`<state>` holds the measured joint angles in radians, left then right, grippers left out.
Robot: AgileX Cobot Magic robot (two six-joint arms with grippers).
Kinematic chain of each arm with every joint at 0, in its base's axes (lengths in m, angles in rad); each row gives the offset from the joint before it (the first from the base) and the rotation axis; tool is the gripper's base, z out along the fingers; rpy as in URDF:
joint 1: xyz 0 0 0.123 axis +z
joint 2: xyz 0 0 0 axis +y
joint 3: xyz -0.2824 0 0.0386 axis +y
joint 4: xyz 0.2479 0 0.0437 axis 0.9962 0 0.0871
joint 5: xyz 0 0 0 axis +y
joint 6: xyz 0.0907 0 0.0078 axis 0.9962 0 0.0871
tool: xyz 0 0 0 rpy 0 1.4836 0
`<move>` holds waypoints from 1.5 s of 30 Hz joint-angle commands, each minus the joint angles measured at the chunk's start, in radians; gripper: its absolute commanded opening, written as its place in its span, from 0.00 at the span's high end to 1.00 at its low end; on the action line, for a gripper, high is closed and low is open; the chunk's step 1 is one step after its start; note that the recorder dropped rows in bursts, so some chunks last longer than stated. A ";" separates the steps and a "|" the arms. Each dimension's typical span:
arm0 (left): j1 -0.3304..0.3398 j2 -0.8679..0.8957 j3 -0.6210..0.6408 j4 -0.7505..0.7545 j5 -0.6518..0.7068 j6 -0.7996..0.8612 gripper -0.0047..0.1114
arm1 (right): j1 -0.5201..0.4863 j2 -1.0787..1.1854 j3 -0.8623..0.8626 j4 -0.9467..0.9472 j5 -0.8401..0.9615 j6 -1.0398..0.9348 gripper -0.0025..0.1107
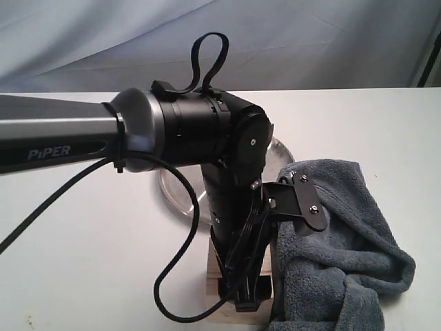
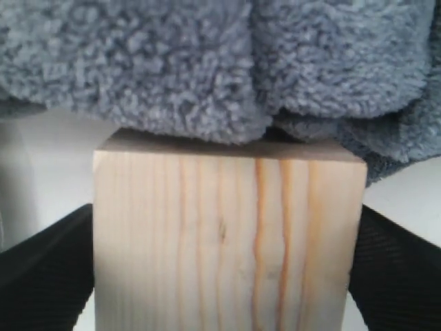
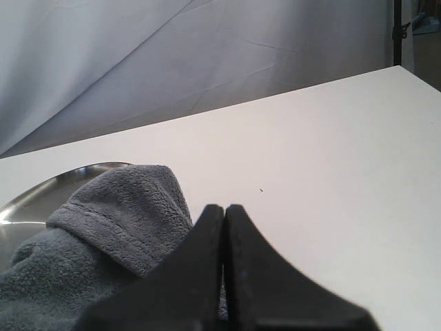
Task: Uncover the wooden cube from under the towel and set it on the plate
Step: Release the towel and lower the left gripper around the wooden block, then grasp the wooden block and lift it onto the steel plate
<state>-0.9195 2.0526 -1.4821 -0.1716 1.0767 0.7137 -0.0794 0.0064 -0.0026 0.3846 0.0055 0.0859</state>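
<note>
The pale wooden cube (image 1: pixel 215 279) stands on the white table at the near edge, beside the towel. My left gripper (image 1: pixel 244 300) reaches straight down over it. In the left wrist view the cube (image 2: pixel 227 241) fills the space between the two black fingers (image 2: pixel 41 276), which press against both its sides. The blue-grey fleece towel (image 1: pixel 344 234) lies bunched to the right, and its fold (image 2: pixel 207 62) rests on the cube's far top edge. The steel plate (image 1: pixel 176 196) sits behind the arm, mostly hidden. My right gripper (image 3: pixel 224 210) is shut, with the towel (image 3: pixel 103 234) and the plate rim (image 3: pixel 41 193) beyond it.
The left arm's grey and black body (image 1: pixel 172 127) and its looping cable (image 1: pixel 165 276) block the middle of the exterior view. A pale blue cloth backdrop (image 1: pixel 310 41) hangs behind the table. Bare white tabletop (image 3: pixel 331 172) extends to the right of the towel.
</note>
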 commanded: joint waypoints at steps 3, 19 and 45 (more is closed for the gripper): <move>0.002 0.038 0.030 -0.017 -0.032 0.007 0.23 | 0.000 -0.006 0.003 0.005 0.012 0.004 0.95; 0.002 0.062 0.051 -0.035 -0.059 0.025 0.35 | 0.000 -0.006 0.003 0.005 0.012 0.004 0.95; 0.002 0.065 0.047 0.019 -0.034 -0.183 0.62 | 0.000 -0.006 0.003 0.005 0.012 0.004 0.95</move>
<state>-0.9195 2.1085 -1.4364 -0.1699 1.0111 0.5923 -0.0794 0.0064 -0.0026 0.3846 0.0055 0.0859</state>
